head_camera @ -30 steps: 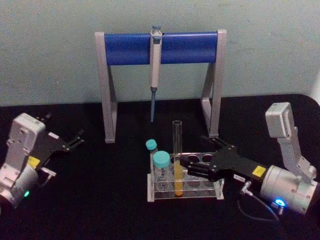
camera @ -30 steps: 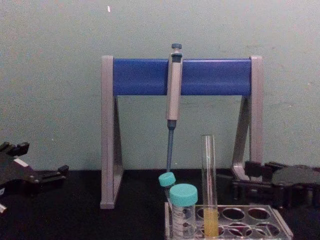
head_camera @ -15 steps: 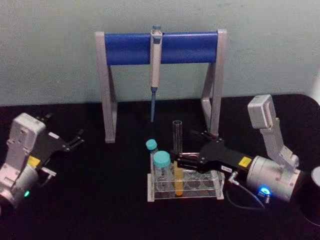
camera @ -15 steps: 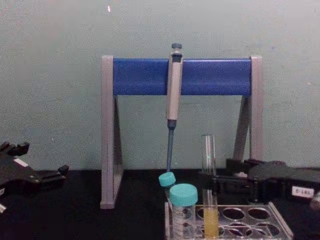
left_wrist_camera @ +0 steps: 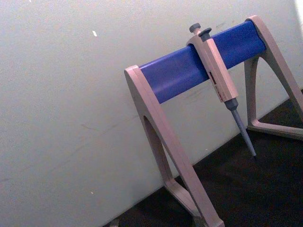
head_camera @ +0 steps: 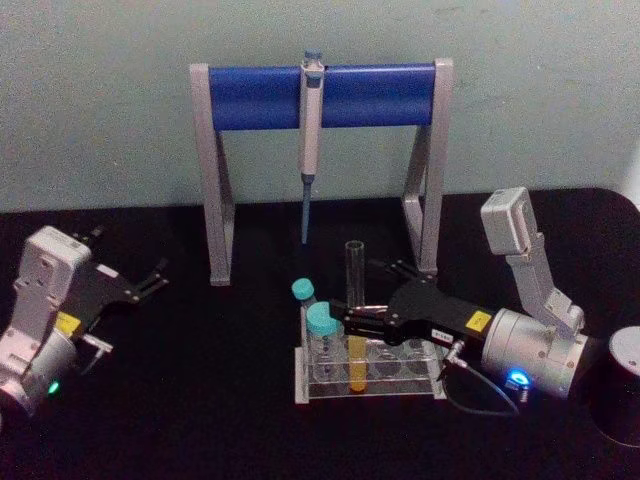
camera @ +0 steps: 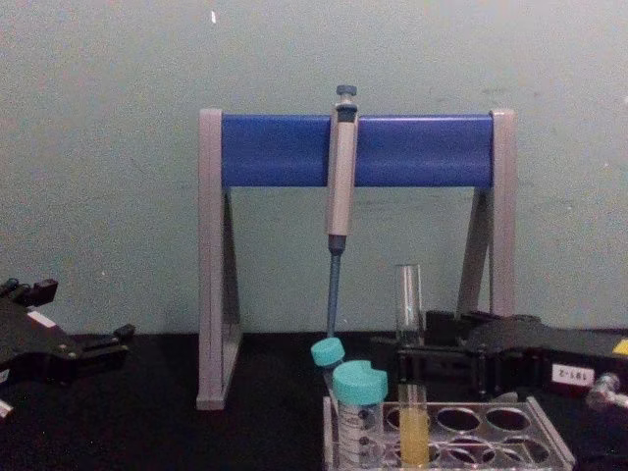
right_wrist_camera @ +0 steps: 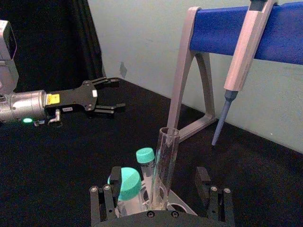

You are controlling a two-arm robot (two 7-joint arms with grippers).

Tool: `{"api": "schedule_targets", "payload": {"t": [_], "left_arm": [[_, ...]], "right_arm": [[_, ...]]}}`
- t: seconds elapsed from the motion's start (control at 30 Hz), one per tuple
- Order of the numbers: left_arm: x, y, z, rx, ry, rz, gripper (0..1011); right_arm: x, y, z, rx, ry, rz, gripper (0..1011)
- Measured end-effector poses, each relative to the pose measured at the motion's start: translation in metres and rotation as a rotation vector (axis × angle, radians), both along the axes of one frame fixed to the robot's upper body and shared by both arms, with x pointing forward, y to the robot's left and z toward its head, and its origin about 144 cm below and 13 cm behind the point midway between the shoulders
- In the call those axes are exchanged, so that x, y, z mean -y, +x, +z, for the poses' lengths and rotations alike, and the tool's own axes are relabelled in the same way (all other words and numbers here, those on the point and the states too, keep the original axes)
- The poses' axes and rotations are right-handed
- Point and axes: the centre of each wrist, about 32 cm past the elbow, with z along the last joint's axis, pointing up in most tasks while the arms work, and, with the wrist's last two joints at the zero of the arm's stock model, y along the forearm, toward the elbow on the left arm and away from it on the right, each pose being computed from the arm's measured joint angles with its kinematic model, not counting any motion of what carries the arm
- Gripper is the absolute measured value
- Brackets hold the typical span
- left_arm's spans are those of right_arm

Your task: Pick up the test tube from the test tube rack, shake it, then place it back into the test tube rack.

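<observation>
The test tube [head_camera: 354,275] stands upright in the clear test tube rack [head_camera: 400,385], its yellow-orange liquid [camera: 414,437] low in the tube. My right gripper [head_camera: 352,318] reaches in from the right and is open, one finger on each side of the tube just above the rack top. In the right wrist view the tube [right_wrist_camera: 164,161] rises between the two spread fingers [right_wrist_camera: 109,201] without touching either. The left gripper [head_camera: 145,283] rests open at the far left of the table, away from the rack.
Two teal-capped tubes [head_camera: 322,322] fill the rack's left end, close beside the test tube. Behind stands the grey-and-blue stand [head_camera: 320,95] with a pipette [head_camera: 310,140] hanging from it. A dark cylinder [head_camera: 620,390] sits at the right edge. Black tabletop lies open in front.
My right gripper has moved left along the rack; its open fingers now straddle the tube. The tube, rack and left arm have not moved.
</observation>
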Motion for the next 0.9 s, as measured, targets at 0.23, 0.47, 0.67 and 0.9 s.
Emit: {"api": "schedule_targets", "payload": {"t": [0.23, 0.47, 0.67, 0.9], "left_arm": [[0.0000, 0.0000, 0.0000, 0.000, 0.000, 0.000, 1001], [0.0000, 0.0000, 0.0000, 0.000, 0.000, 0.000, 1001], [0.0000, 0.0000, 0.0000, 0.000, 0.000, 0.000, 1001], [0.0000, 0.0000, 0.0000, 0.000, 0.000, 0.000, 1001]], "right_arm": [[-0.0001, 0.0004, -0.0003, 0.006, -0.001, 0.003, 1000], [0.0000, 0.0004, -0.0003, 0.005, -0.001, 0.003, 1000], [0.0001, 0.0003, -0.0003, 0.004, -0.002, 0.003, 885], [0.0001, 0.0003, -0.0002, 0.004, -0.002, 0.002, 683]]}}
